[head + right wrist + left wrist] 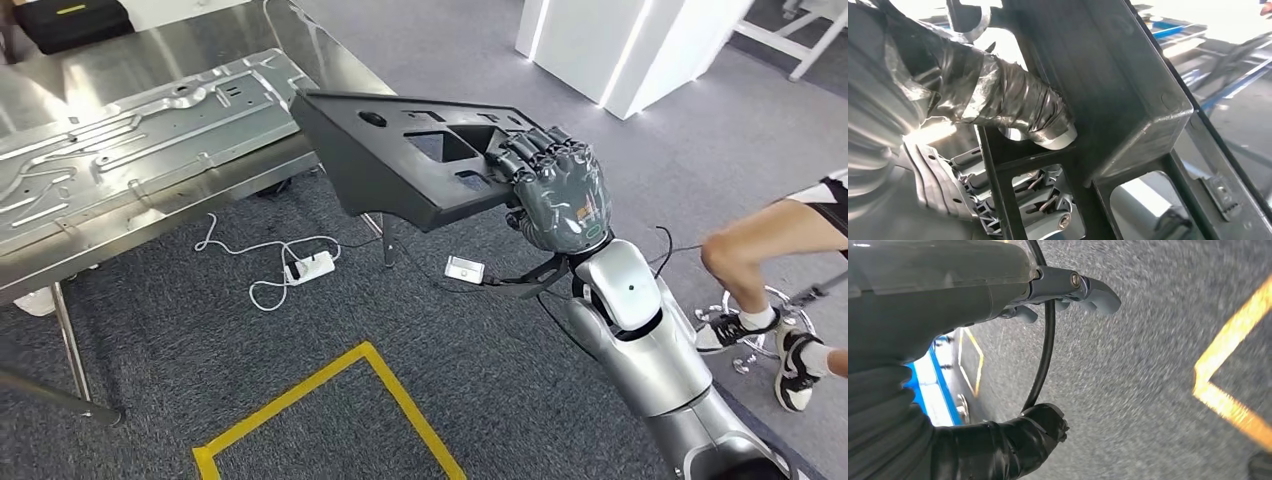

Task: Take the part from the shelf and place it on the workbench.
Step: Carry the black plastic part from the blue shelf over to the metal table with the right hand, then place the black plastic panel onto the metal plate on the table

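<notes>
Grey carpet, steel workbench (140, 130), right hand (560, 195) gripping black part (400, 160)

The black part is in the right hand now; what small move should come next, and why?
Probably carry the black part further left over the workbench before lowering: the right hand holds it in the air, mostly over carpet, only its far corner near the bench's edge.

Head view was evenly lit and sharp; the carpet (1148, 390) was motion-blurred; right wrist view's background was overexposed.
</notes>
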Controlling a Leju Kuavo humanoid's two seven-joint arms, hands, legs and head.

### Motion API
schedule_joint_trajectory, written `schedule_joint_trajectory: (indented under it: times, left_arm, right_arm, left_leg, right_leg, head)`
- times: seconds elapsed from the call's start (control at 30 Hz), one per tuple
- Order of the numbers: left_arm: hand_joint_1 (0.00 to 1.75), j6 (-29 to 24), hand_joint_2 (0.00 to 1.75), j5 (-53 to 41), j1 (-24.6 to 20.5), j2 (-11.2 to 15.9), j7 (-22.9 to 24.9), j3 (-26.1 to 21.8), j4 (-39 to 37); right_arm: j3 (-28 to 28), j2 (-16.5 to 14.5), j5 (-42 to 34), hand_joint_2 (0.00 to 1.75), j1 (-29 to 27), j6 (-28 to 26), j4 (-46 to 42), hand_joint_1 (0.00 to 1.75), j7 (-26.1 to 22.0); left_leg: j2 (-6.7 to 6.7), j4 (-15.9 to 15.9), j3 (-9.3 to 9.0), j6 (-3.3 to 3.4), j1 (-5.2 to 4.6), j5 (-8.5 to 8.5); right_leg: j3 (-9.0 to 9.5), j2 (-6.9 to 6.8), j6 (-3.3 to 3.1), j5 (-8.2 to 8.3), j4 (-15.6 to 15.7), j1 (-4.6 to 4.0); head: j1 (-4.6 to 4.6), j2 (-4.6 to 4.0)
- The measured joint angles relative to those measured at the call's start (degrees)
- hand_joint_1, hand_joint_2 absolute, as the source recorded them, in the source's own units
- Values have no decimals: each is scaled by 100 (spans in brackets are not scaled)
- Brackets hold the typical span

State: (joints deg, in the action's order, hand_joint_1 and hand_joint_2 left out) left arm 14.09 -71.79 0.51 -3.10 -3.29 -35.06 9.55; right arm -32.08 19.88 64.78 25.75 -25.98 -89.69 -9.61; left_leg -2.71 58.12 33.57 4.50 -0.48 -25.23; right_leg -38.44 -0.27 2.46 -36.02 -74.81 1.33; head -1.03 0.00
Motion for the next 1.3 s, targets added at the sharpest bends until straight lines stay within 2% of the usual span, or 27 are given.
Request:
schedule_joint_trajectory:
  times: [0.03, 0.07, 0.1, 0.17, 0.2, 0.23, 0.3, 0.37, 0.43, 0.5, 0.53, 0.57, 0.6, 0.7, 0.73, 0.8, 0.83, 0.9, 0.93, 1.0, 1.03, 1.07, 1.1, 1.2, 1.23, 1.27, 1.3]
  left_arm:
    - [0, 1, 175, 1, 1, 0, -1, -4, 0]
    - [0, 1, 175, 1, 7, -1, -1, -8, 0]
    - [0, 3, 175, 0, 16, -1, -1, -12, 0]
    - [0, 6, 175, -1, 47, -10, -1, -17, -4]
    - [0, 8, 175, -2, 50, -17, -1, -19, -7]
    - [0, 10, 175, -5, 50, -25, -1, -20, -9]
    - [0, 16, 175, -15, 39, -29, -1, -23, -11]
    - [0, 18, 175, -24, 28, -30, -2, -24, -11]
    - [0, 14, 175, -30, 2, -32, -3, -24, -11]
    - [0, 12, 175, -36, -6, -30, -3, -24, -11]
    - [0, 14, 175, -37, 3, -30, -3, -24, -11]
    - [0, 16, 175, -40, 16, -29, -2, -24, -11]
    - [0, 18, 175, -43, 32, -28, -2, -24, -11]
    - [0, 22, 175, -49, 68, -26, -1, -26, -11]
    - [0, 24, 175, -50, 70, -27, -1, -26, -11]
    - [0, 25, 175, -48, 57, -29, -3, -28, -11]
    - [0, 23, 175, -45, 51, -30, -5, -31, -11]
    - [0, 19, 175, -39, 26, -28, -10, -43, -11]
    - [0, 19, 175, -38, 18, -28, -13, -52, -11]
    - [0, 19, 175, -38, 3, -28, -16, -73, -11]
    - [0, 19, 175, -40, 4, -28, -16, -84, -11]
    - [0, 20, 175, -42, 9, -28, -16, -96, -11]
    - [0, 20, 175, -44, 16, -28, -16, -105, -11]
    - [0, 13, 175, -51, 39, -33, -19, -119, -13]
    - [0, 8, 175, -52, 42, -34, -20, -121, -15]
    - [0, 3, 175, -53, 43, -37, -21, -123, -16]
    - [0, 1, 175, -52, 48, -34, -21, -124, -16]
  right_arm:
    - [-2, -1, 0, 175, 1, 10, 9, 175, -1]
    - [-3, -1, 0, 175, 3, 14, 14, 175, 0]
    - [-3, -1, 0, 175, 7, 17, 16, 175, 1]
    - [-7, 1, 2, 175, 19, 48, 30, 175, 5]
    - [-11, 2, 11, 175, 32, 80, 41, 175, 9]
    - [-16, 3, 24, 175, 54, 117, 52, 175, 14]
    - [-32, -1, 52, 175, 157, 196, 61, 175, 40]
    - [-46, -7, 61, 175, 290, 284, 67, 175, 87]
    - [-50, -8, 60, 175, 397, 396, 86, 175, 115]
    - [-65, -8, 56, 175, 494, 504, 120, 175, 117]
    - [-79, -8, 53, 175, 549, 552, 139, 175, 117]
    - [-97, -8, 48, 175, 612, 601, 160, 175, 117]
    - [-114, -8, 43, 175, 677, 647, 180, 175, 118]
    - [-163, -3, 36, 175, 856, 751, 249, 175, 120]
    - [-182, -1, 37, 175, 908, 776, 271, 175, 120]
    - [-229, -6, 46, 175, 1023, 825, 297, 175, 125]
    - [-255, -12, 54, 175, 1083, 851, 307, 175, 132]
    - [-301, -25, 68, 175, 1193, 893, 333, 175, 166]
    - [-321, -27, 71, 175, 1221, 911, 352, 175, 184]
    - [-366, -29, 86, 175, 1244, 954, 401, 175, 212]
    - [-395, -31, 96, 175, 1255, 982, 436, 175, 226]
    - [-427, -33, 106, 175, 1273, 1008, 471, 175, 247]
    - [-455, -34, 110, 175, 1299, 1031, 505, 175, 278]
    - [-526, -33, 104, 175, 1388, 1130, 642, 175, 429]
    - [-542, -30, 85, 175, 1407, 1194, 690, 175, 497]
    - [-554, -26, 54, 175, 1429, 1286, 732, 175, 566]
    - [-557, -24, 5, 175, 1463, 1411, 761, 175, 633]
  left_leg:
    - [-97, 3, -82, -8, 0, -64]
    - [-190, 6, -175, -19, 0, -132]
    - [-277, 9, -274, -31, 0, -206]
    - [-433, 29, -407, -65, 7, -345]
    - [-507, 33, -434, -96, 17, -414]
    - [-566, 56, -447, -130, 28, -441]
    - [-561, 142, -443, -187, 28, -431]
    - [-215, 529, -262, -228, 6, -338]
    - [137, 1163, 165, -288, 22, -439]
    - [220, 1573, 577, -353, 65, -777]
    - [233, 1566, 689, -378, 83, -884]
    - [253, 1401, 725, -395, 97, -864]
    - [303, 1096, 697, -392, 105, -679]
    - [666, 215, 577, -290, 48, 228]
    - [710, 118, 564, -253, 31, 352]
    - [567, 90, 475, -204, 37, 302]
    - [485, 54, 409, -176, 51, 277]
    - [329, -1, 257, -119, 69, 224]
    - [251, -19, 194, -97, 74, 185]
    - [67, -24, 67, -79, 79, 87]
    - [-34, -23, -12, -82, 79, 26]
    - [-131, -20, -98, -89, 78, -39]
    - [-221, -16, -189, -99, 77, -108]
    - [-447, 30, -346, -159, 83, -313]
    - [-512, 43, -373, -196, 92, -364]
    - [-560, 70, -402, -234, 98, -390]
    - [-587, 90, -411, -268, 100, -401]
  right_leg:
    - [-111, 6, 13, -146, 50, 0]
    - [-156, 22, 19, -137, 232, -1]
    - [-155, 72, 15, 77, 529, -2]
    - [-139, 318, -17, 920, 1204, -4]
    - [-124, 412, -47, 1256, 1427, -18]
    - [-106, 450, -85, 1438, 1549, -38]
    - [22, 316, -198, 1395, 1616, -61]
    - [195, 171, -299, 1319, 1692, -51]
    - [360, 28, -340, 1210, 1731, -58]
    - [516, -117, -341, 1066, 1734, -59]
    - [608, -185, -333, 987, 1734, -54]
    - [711, -253, -321, 904, 1734, -49]
    - [819, -322, -303, 817, 1734, -46]
    - [1055, -512, -214, 573, 1733, -79]
    - [1111, -564, -175, 525, 1728, -98]
    - [1170, -626, -94, 524, 1648, -106]
    - [1123, -570, -65, 575, 1487, -89]
    - [785, -304, -30, 615, 888, -47]
    - [543, -148, -25, 538, 536, -31]
    - [93, -17, -10, 159, 78, -16]
    - [-60, -2, -3, -26, 41, -12]
    - [-143, 8, 1, -97, 153, -9]
    - [-168, 36, 1, 5, 393, -5]
    - [-146, 371, -52, 1115, 1347, 2]
    - [-133, 458, -94, 1374, 1513, -10]
    - [-112, 473, -146, 1459, 1585, -25]
    - [-51, 427, -199, 1426, 1582, -32]
  head:
    - [0, 0]
    - [0, 0]
    - [-1, 0]
    - [-1, 0]
    - [-1, 0]
    - [0, 0]
    - [0, 0]
    - [10, 0]
    - [19, 0]
    - [20, 0]
    - [21, 0]
    - [21, 0]
    - [21, 0]
    - [16, 0]
    - [16, 0]
    - [16, 0]
    - [14, 0]
    - [14, 0]
    - [11, 0]
    - [12, 0]
    - [11, 0]
    - [11, 0]
    - [11, 0]
    - [12, 0]
    - [11, 0]
    - [9, 0]
    - [7, 0]
